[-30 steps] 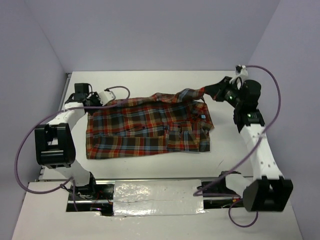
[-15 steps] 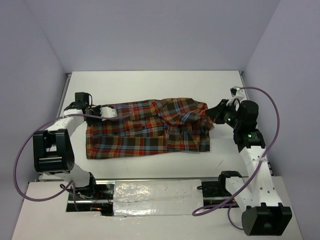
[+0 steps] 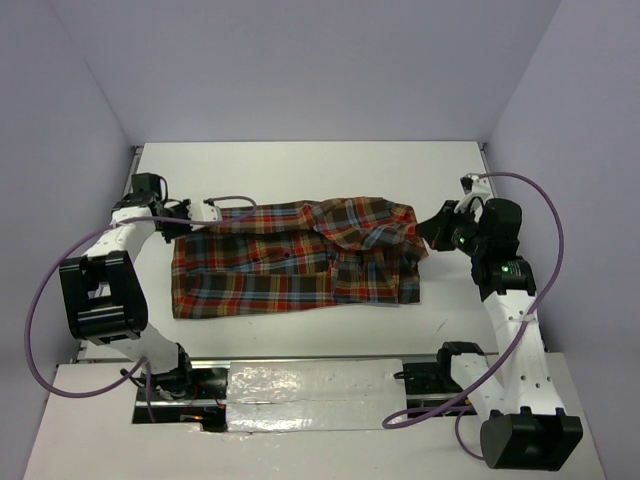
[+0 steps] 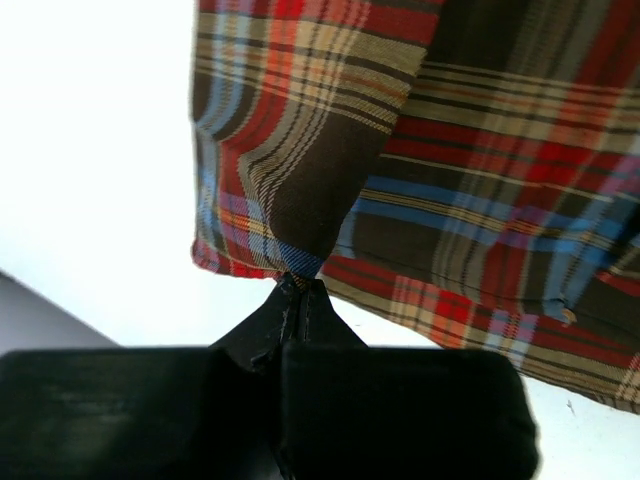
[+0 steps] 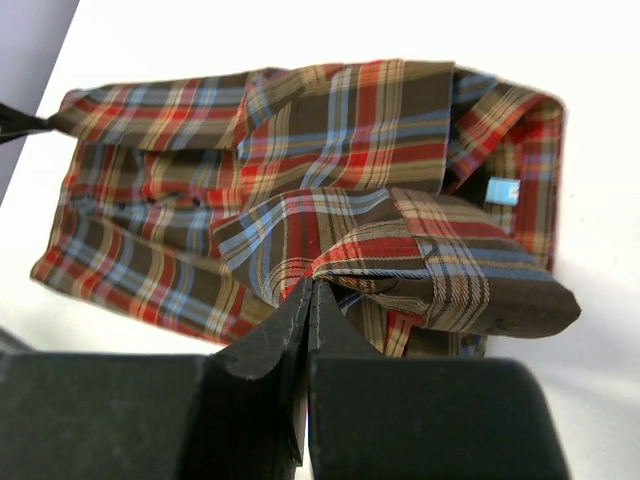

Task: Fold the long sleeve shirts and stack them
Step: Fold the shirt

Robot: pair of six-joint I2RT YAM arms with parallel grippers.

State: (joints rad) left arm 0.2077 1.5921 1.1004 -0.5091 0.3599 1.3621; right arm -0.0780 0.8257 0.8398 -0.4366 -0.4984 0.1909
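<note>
The left arm reaches low, the right stays higher: left tool (image 4: 300, 290) pinches a corner of the plaid shirt (image 3: 280, 265), right tool (image 5: 308, 290) clenches its opposite edge.

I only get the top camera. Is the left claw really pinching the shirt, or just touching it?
Observer: Pinching. In its wrist view the left claw is shut on a corner fold of the shirt.
Operator: What about the right claw?
Observer: The right claw is shut too, nipping a fold of cloth at its tips.
Operator: Anything else I can't see?
Observer: A small light-blue label shows on the cloth past that fold.
</note>
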